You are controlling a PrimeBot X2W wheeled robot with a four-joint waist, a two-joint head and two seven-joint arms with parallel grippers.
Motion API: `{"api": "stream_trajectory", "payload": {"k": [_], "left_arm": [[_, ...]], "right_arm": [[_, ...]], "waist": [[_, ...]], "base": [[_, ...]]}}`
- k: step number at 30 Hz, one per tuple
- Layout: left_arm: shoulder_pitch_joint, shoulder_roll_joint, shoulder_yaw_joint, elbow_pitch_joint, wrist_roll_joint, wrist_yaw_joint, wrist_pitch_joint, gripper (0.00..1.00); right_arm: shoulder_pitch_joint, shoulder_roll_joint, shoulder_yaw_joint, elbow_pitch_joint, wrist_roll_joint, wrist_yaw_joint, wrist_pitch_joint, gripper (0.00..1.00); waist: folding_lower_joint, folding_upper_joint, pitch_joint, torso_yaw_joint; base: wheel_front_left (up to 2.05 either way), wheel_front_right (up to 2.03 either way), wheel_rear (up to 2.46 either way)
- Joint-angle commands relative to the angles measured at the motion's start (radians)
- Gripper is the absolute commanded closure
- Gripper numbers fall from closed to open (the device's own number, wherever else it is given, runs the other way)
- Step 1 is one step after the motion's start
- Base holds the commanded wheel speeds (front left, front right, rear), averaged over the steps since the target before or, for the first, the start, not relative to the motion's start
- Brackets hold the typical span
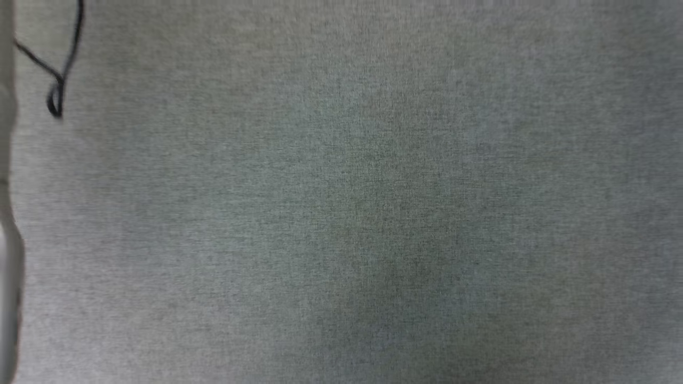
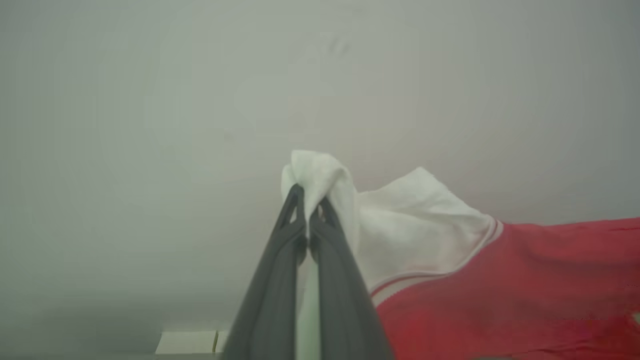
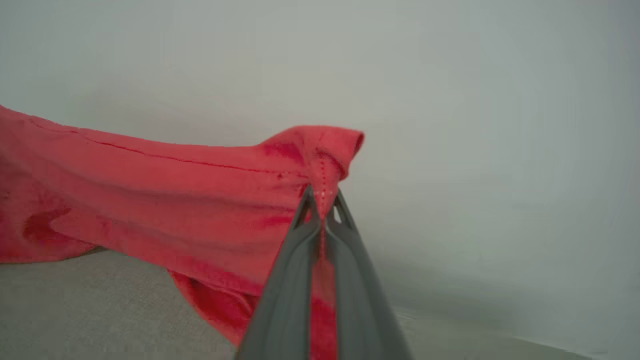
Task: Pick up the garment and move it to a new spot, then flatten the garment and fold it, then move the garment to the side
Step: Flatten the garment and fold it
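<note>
- Red garment (image 3: 150,200) up off the table at two points, stretched in a sagging band between them.
- At the left end, white sleeve (image 2: 410,225) with red-white striped trim where it joins the red body; sleeve tip bunched into a small knot of cloth.
- Left gripper (image 2: 309,197) clamped on that bunched sleeve tip, dark fingers pressed together with white cloth pinched between them and bulging past the tips.
- From there, red body running off to the right, toward the other arm.
- At the right end, a red hemmed corner (stitching line plain along the edge) folded over and nipped.
- Right gripper (image 3: 322,197) closed tight on that corner, fingers together, a strip of red cloth trailing down between them.
- Below the right-hand grip, loose red folds drooping toward a grey woven surface (image 3: 100,310); touching it or just above it, cannot tell.
- Behind the cloth in both wrist views, a plain pale wall (image 3: 475,125).
- Low in the left wrist view, near the finger bases, two small pale blocks (image 2: 186,342) side by side, too blurred to identify.
- In the head view, grey woven cloth (image 1: 341,213) across the frame, slightly blurred.
- Far left of that view, a thin black cord (image 1: 61,74) looped on the grey, beside a pale strip (image 1: 8,160) along the left edge.
</note>
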Motion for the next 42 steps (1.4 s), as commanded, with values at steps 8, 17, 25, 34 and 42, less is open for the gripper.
{"api": "stream_trajectory", "payload": {"k": [8,17,25,34,42], "left_arm": [[0.336,-0.001,-0.010,0.006,-0.059,-0.039,-0.025,1.00],[0.791,0.018,0.027,-0.091,-0.151,-0.023,-0.038,1.00],[1.204,0.065,0.078,-0.313,-0.224,0.100,-0.010,1.00],[1.594,0.091,0.118,-0.671,-0.282,0.283,0.068,1.00],[1.720,0.124,0.120,-0.899,-0.291,0.370,0.139,1.00]], "right_arm": [[0.286,-0.023,0.103,0.028,0.125,-0.001,-0.024,1.00],[0.681,-0.101,0.170,-0.075,0.273,-0.002,-0.027,1.00],[1.038,-0.155,0.147,-0.222,0.359,-0.002,-0.009,1.00],[1.405,-0.133,0.006,-0.413,0.336,-0.003,0.066,1.00],[1.590,-0.048,-0.107,-0.588,0.278,-0.002,0.206,1.00]], "waist": [[-0.0001,0.0000,-0.213,0.005],[-0.0001,0.0000,-0.441,0.014],[-0.0001,0.0000,-0.588,0.010],[-0.0001,0.0000,-0.677,0.029],[-0.0001,0.0000,-0.671,0.039]], "base": [[0.00,0.00,0.00],[0.00,0.00,0.00],[0.00,0.00,0.00],[0.00,0.00,0.00],[0.00,0.00,0.00]]}}
